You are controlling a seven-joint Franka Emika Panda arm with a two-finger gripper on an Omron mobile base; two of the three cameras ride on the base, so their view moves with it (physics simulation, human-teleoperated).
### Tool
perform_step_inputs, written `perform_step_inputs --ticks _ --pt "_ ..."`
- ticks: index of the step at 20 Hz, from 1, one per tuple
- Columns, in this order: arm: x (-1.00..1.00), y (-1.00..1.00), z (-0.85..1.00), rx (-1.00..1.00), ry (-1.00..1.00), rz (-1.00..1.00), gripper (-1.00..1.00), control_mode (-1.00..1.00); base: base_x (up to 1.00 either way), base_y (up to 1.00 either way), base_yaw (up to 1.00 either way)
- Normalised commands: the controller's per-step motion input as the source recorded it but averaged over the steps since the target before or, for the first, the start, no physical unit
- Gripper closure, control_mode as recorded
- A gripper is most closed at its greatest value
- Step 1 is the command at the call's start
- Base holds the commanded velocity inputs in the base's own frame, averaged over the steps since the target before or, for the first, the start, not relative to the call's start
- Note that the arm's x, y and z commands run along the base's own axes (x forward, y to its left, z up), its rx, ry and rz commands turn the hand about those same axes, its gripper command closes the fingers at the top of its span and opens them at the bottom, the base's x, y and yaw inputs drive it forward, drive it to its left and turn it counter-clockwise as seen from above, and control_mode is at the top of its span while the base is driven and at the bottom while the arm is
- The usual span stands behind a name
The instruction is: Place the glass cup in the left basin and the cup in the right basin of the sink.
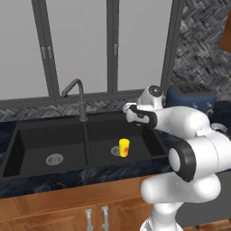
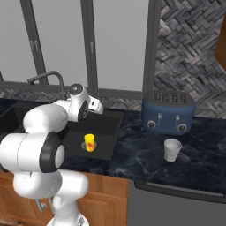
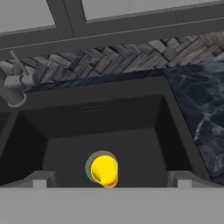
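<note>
one sink with two basins: the left basin and the right basin, each with one silver drain. one toaster stands on the counter at 3 o'clock from the sink. one glass cup stands upright on the counter before the toaster. one cup stands upright on the right basin's drain. the gripper hangs above it, jaws fully apart, holding nothing.

The cup stands upright on the drain in the right basin of the sink
</note>
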Motion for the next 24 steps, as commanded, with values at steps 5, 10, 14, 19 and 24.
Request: perform_step_inputs --ticks 5,10,14,19,24 --pt "-0.05 -0.59 0.05 -0.09 0.00 0.09 -1.00 -1.00 0.00 0.00 0.00" --pt "-0.10 -0.73 0.00 0.00 0.00 0.10 -1.00 -1.00 0.00 0.00 0.00" --pt "-0.24 -0.65 0.00 0.00 0.00 0.05 -1.00 -1.00 0.00 0.00 0.00" --pt "-0.16 -0.57 0.00 -0.03 0.00 0.01 -1.00 -1.00 0.00 0.00 0.00" --pt "-0.04 -0.40 0.00 -0.09 0.01 0.00 -1.00 -1.00 0.00 0.00 0.00"
